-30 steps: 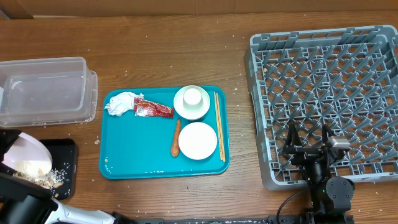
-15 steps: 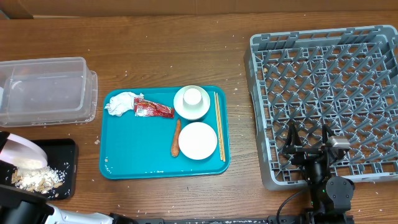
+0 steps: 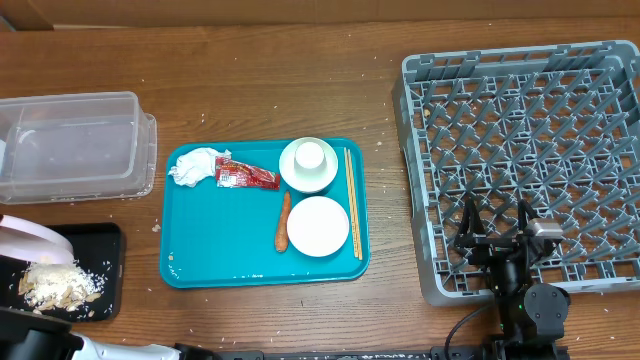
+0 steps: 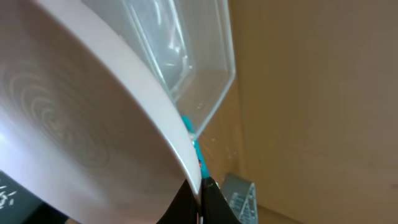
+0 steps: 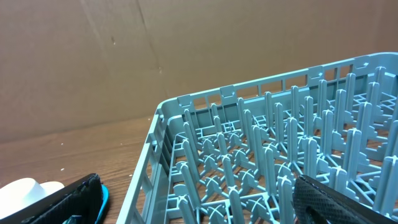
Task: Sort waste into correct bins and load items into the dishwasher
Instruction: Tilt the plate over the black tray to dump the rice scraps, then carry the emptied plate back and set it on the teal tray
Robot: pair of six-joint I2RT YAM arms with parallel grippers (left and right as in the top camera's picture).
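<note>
Left gripper [image 4: 200, 202] is clenched on the rim of a bowl [image 3: 28, 236], which is tipped on edge over the black tray [image 3: 108, 244]; rice scraps [image 3: 60, 284] lie heaped on that tray. Right gripper [image 3: 497, 228] hangs spread wide and empty over the near edge of the rack [image 3: 530, 120]. The teal tray [image 3: 215, 260] holds napkin [image 3: 195, 166], wrapper [image 3: 245, 176], carrot [image 3: 284, 222], plate [image 3: 317, 226], chopsticks [image 3: 351, 200] and a cup [image 3: 311, 155] in a second bowl [image 3: 295, 176]. The tub [image 3: 75, 150] sits just behind the black tray
</note>
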